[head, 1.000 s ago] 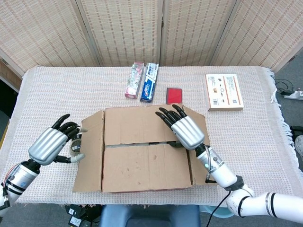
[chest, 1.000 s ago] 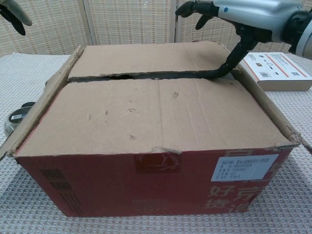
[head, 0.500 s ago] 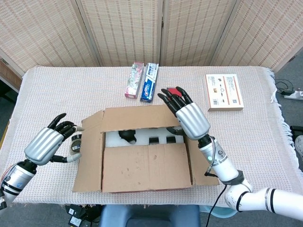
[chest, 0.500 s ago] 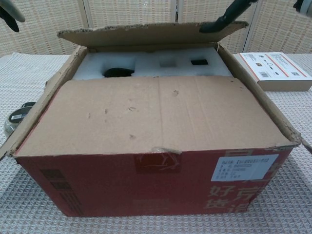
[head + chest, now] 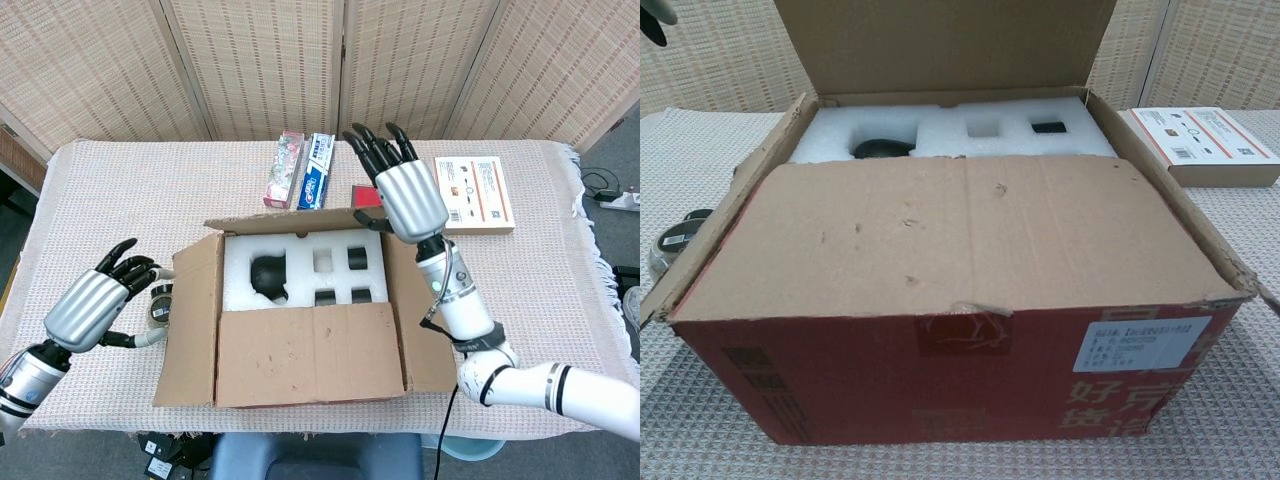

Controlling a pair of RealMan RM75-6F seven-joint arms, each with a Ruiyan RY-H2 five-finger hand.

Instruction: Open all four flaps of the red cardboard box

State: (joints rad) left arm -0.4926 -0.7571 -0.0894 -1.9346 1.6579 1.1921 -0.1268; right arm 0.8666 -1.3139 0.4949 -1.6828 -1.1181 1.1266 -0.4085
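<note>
My right hand (image 5: 408,195), fingers spread and empty, hovers at upper centre behind the upright far flap (image 5: 940,45), which may drop back over the red cardboard box (image 5: 960,370).

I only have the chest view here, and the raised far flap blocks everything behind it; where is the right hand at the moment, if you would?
Observer: The right hand is raised by the right end of the far flap, fingers spread, holding nothing.
Operator: Thank you. And the left hand?
Observer: The left hand hovers with fingers apart beside the left flap of the red cardboard box.
Operator: Is anything lying behind the box?
Observer: Two toothpaste cartons and a small red packet lie there.
</note>
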